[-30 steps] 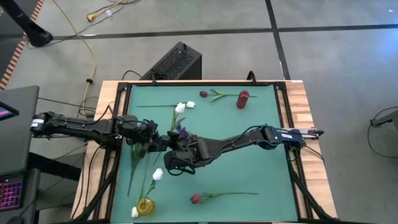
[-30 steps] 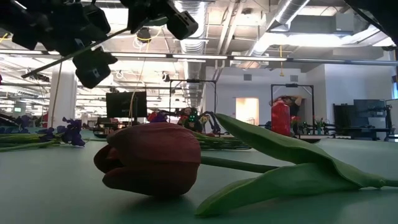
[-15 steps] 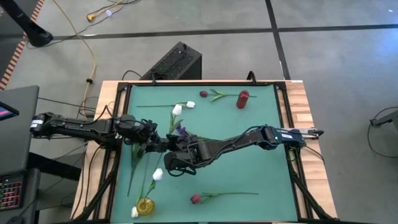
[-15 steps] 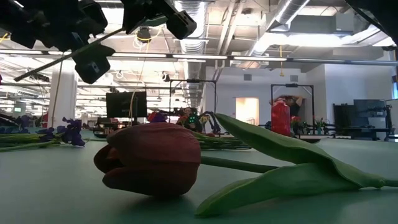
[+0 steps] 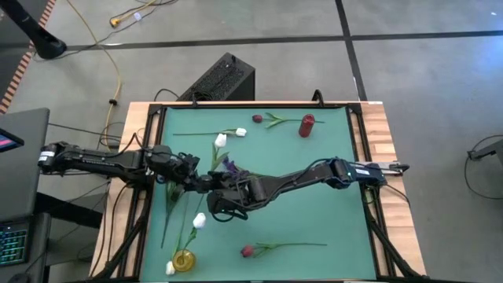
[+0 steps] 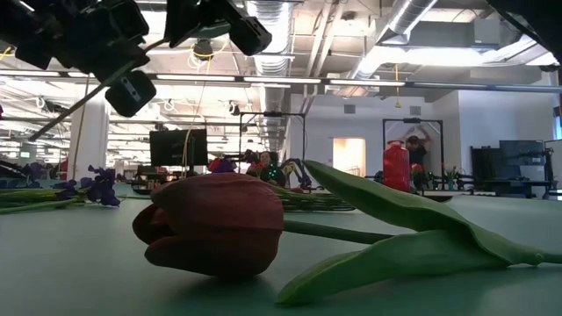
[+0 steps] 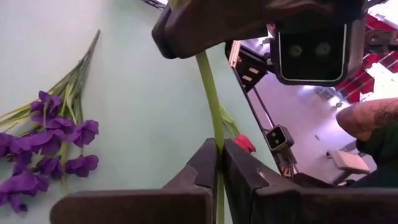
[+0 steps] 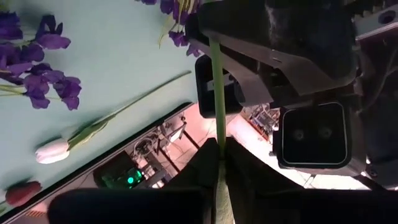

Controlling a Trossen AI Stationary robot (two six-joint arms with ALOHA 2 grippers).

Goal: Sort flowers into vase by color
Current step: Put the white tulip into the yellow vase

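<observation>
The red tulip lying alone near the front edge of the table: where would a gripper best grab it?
Probably mid-stem on the red tulip, coming straight down. It lies flat, its thin stem runs sideways across the mat with bare space around it, and the soft bud stays unsqueezed.

I see my left gripper (image 5: 196, 181) and right gripper (image 5: 214, 185) meeting at mid-table, both clamped on one flower stem (image 7: 210, 99). A sprig (image 5: 228, 166) lies just behind them, a vase (image 5: 183, 260) stands at the near left corner, and another vase (image 5: 306, 126) stands far right.
</observation>
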